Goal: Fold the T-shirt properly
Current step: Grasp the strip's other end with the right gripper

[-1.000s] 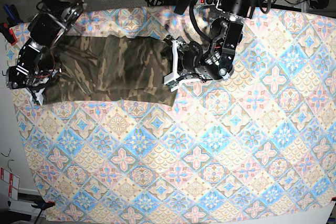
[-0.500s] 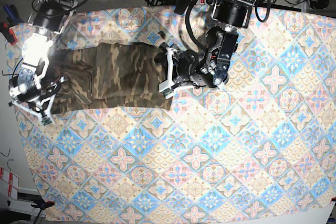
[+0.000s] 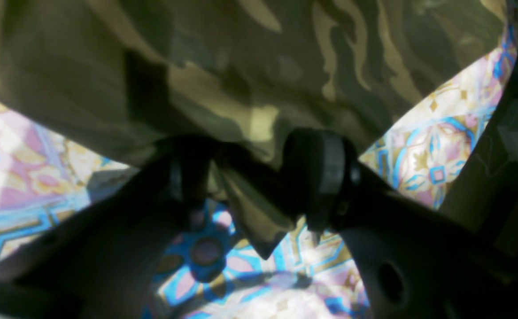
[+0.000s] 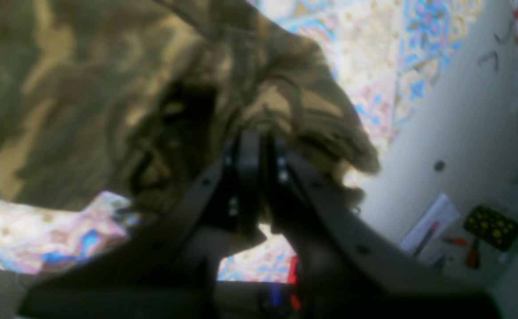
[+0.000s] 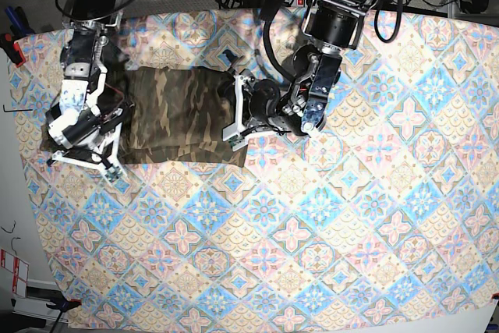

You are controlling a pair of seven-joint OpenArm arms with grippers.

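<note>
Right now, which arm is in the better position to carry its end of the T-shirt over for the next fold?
Probably the right arm. Its gripper is shut on the bunched end of the T-shirt, already lifted over the flat part. The left gripper is only part open at a corner near the patterned cloth.

The T-shirt [image 5: 183,115] lies on the cloth [image 5: 327,224] between the two grippers, one edge at each: left gripper [image 5: 234,118], right gripper [image 5: 105,142].

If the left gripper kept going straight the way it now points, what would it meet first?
The T-shirt: the left gripper is part open at a fold and points into the camouflage fabric bunched just ahead. Beyond that, probably the right arm's side, though depth is unclear.
</note>
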